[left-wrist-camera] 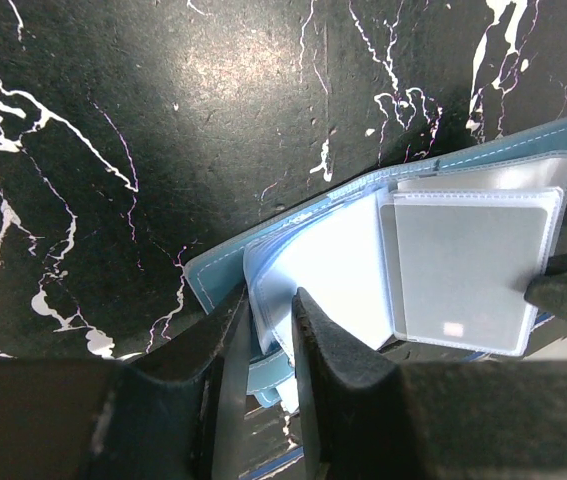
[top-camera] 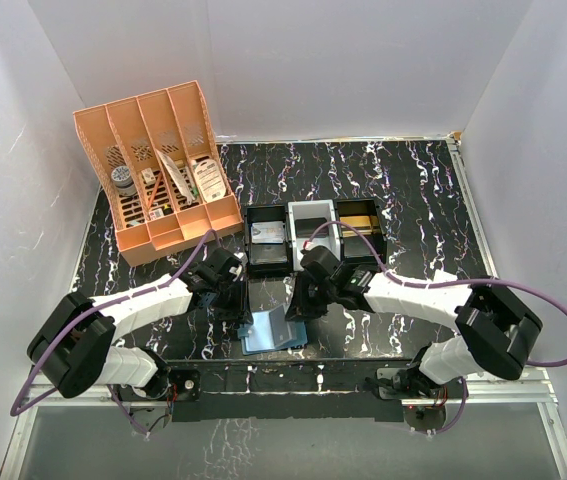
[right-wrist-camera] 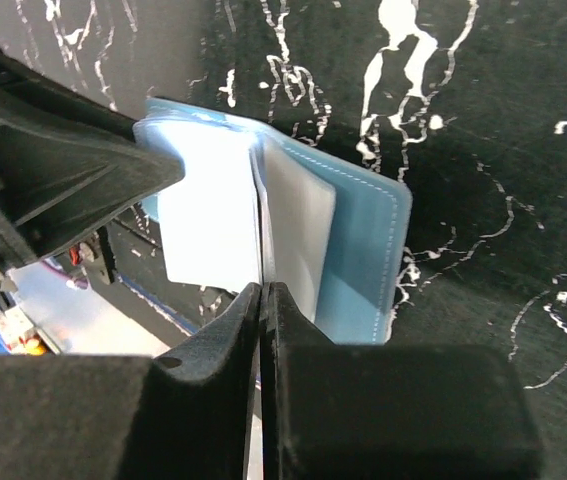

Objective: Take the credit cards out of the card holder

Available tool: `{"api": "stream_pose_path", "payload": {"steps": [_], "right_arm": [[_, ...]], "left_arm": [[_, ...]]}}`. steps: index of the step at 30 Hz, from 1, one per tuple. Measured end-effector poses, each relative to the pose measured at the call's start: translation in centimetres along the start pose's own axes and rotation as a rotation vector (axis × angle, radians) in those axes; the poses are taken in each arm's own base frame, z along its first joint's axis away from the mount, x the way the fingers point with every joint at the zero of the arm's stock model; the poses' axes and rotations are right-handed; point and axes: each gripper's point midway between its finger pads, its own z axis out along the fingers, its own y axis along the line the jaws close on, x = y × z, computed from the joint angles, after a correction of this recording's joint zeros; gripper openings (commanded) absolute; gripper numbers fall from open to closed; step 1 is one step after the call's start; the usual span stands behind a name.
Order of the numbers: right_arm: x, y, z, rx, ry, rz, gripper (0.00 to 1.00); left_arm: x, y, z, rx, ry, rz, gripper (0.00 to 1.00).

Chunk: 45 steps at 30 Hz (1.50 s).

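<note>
The teal-blue card holder (top-camera: 271,331) lies open on the marble table near the front edge, its clear sleeves fanned upward. My left gripper (left-wrist-camera: 268,297) is shut on the left edge of its cover and sleeves (left-wrist-camera: 223,275). A grey card-shaped rectangle (left-wrist-camera: 463,265) shows through one sleeve; I take it for one of the credit cards. My right gripper (right-wrist-camera: 265,290) is shut on the lower edge of a thin leaf standing between a white leaf (right-wrist-camera: 208,225) and a frosted one (right-wrist-camera: 298,215). Whether that leaf is a card or a sleeve I cannot tell.
An orange desk organiser (top-camera: 158,170) with small items stands at the back left. Three small trays sit mid-table: black (top-camera: 266,240), white (top-camera: 313,228), and black with gold contents (top-camera: 361,222). The table's front edge (top-camera: 283,362) runs just below the card holder.
</note>
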Motion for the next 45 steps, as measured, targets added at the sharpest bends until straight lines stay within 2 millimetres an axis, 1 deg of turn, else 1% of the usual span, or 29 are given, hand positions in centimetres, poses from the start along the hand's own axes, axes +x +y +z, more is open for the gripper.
{"api": "stream_pose_path", "payload": {"steps": [3, 7, 15, 22, 26, 28, 30, 32, 34, 36, 38, 40, 42, 45], "right_arm": [[0.0, 0.6, -0.1, -0.027, 0.007, -0.005, 0.12], [-0.2, 1.2, -0.2, -0.037, 0.004, -0.007, 0.15], [-0.1, 2.4, -0.3, -0.090, 0.025, -0.021, 0.22], [0.1, 2.6, -0.2, -0.104, 0.041, -0.024, 0.34], [0.1, 3.2, -0.3, -0.133, 0.043, -0.031, 0.37], [0.0, 3.6, -0.3, -0.150, 0.041, -0.033, 0.38], [-0.1, 3.7, -0.3, -0.153, 0.040, -0.033, 0.39], [-0.1, 3.5, -0.2, -0.142, 0.037, -0.029, 0.39], [-0.2, 2.8, -0.1, -0.108, 0.024, -0.018, 0.40], [-0.4, 1.8, 0.1, -0.056, 0.004, -0.004, 0.40], [-0.7, 0.5, 0.1, 0.009, -0.021, 0.014, 0.42], [-1.0, -0.4, -0.2, 0.054, -0.050, 0.030, 0.42], [-1.4, -0.4, -0.8, 0.063, -0.080, 0.034, 0.43], [-2.1, 0.5, -1.6, 0.024, -0.118, 0.024, 0.40]], "left_arm": [[0.0, 0.0, 0.0, 0.000, 0.000, -0.002, 0.21], [0.0, 0.0, 0.0, -0.001, -0.001, -0.002, 0.20], [0.0, 0.0, 0.0, -0.001, -0.001, -0.002, 0.20], [0.0, 0.0, 0.0, -0.001, -0.001, -0.002, 0.21], [0.0, 0.0, 0.0, -0.001, -0.002, -0.002, 0.23], [0.0, 0.0, 0.0, -0.002, -0.002, -0.001, 0.28], [0.0, 0.0, -0.1, -0.009, -0.004, -0.006, 0.29], [-0.1, 0.3, -0.2, -0.026, -0.013, -0.012, 0.31], [-0.3, 0.6, -0.6, -0.048, -0.032, -0.016, 0.35], [-0.5, 1.0, -1.2, -0.073, -0.059, -0.025, 0.41], [-0.8, 1.4, -2.0, -0.096, -0.092, -0.034, 0.43], [-1.1, 1.8, -2.7, -0.120, -0.121, -0.045, 0.46], [-1.3, 2.2, -3.4, -0.149, -0.147, -0.058, 0.47], [-1.9, 2.6, -4.4, -0.182, -0.187, -0.075, 0.50]]}}
